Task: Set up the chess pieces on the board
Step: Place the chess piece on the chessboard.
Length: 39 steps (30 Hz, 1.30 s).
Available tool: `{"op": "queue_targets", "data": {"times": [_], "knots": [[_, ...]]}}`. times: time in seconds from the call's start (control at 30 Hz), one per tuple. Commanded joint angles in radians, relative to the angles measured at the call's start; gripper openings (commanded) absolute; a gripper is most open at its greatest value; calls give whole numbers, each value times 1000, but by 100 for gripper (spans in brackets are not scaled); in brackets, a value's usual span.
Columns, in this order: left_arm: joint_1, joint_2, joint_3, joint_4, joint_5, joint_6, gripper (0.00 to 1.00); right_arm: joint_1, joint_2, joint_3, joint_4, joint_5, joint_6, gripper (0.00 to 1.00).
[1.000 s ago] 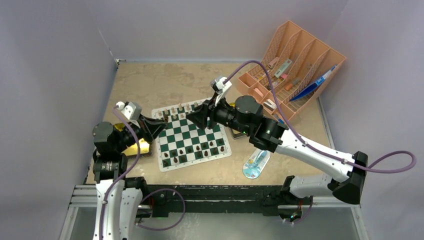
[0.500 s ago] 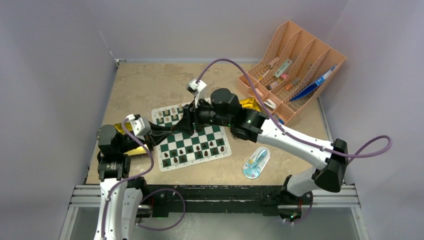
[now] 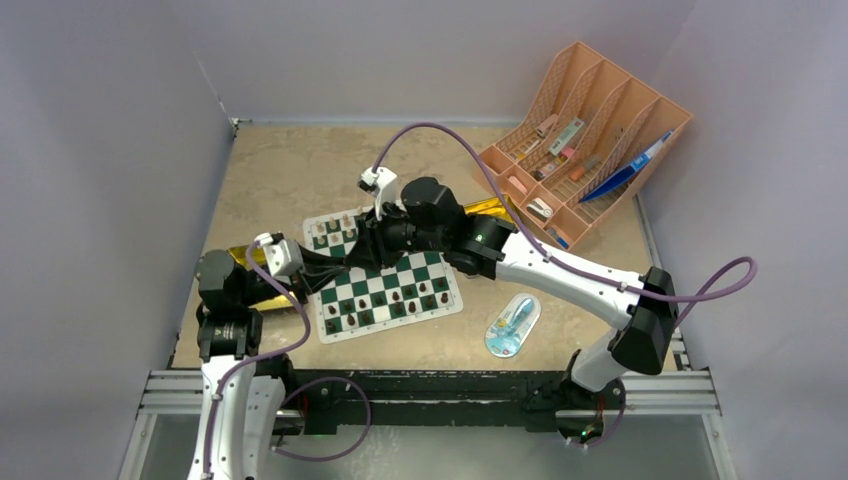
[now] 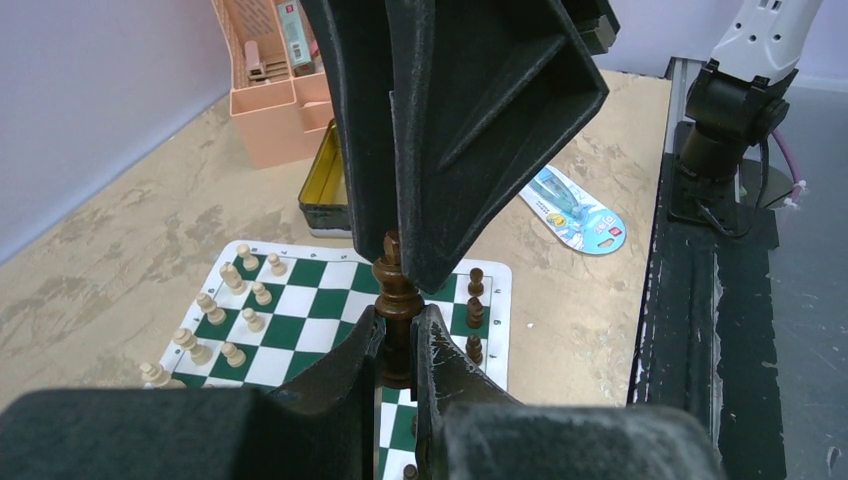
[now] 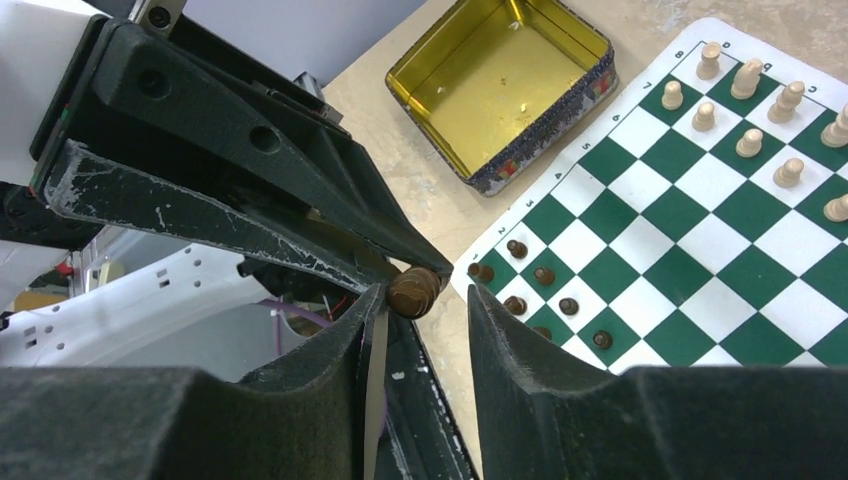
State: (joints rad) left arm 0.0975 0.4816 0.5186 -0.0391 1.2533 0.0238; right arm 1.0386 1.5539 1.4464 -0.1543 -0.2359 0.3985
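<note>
Mid-air handover, above the left side of the board (image 5: 735, 290). The left end effector (image 4: 398, 342) is clamped on the lower stem of a dark brown chess piece (image 4: 397, 290), holding it upright. The right end effector (image 5: 425, 300) sits over the piece's head, jaws apart on either side, not gripping. Beyond it, tan pieces (image 5: 750, 143) and dark pieces (image 5: 545, 275) stand on the board. The next move likely calls for the right jaws to close on the head, then the left to release.
</note>
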Motion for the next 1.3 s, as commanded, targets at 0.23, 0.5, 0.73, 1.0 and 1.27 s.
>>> {"op": "queue_targets", "data": {"times": [0.23,0.5,0.73,1.0,1.27], "knots": [[-4,26,-9,41,32,47,0,1,19,61,19,-38,-24,35],[-4,26,-11,41,25,45,0,1,11,56,13,-34,-47,18],[-4,44,31,-43,-73,3,38,1,-61,-21,21,72,-47,14],[-4,-8,87,-128,-220,-96,59,1,-136,-137,44,233,-58,13],[-4,-87,201,-231,-520,-285,71,40,-198,-321,85,375,-19,14]]}}
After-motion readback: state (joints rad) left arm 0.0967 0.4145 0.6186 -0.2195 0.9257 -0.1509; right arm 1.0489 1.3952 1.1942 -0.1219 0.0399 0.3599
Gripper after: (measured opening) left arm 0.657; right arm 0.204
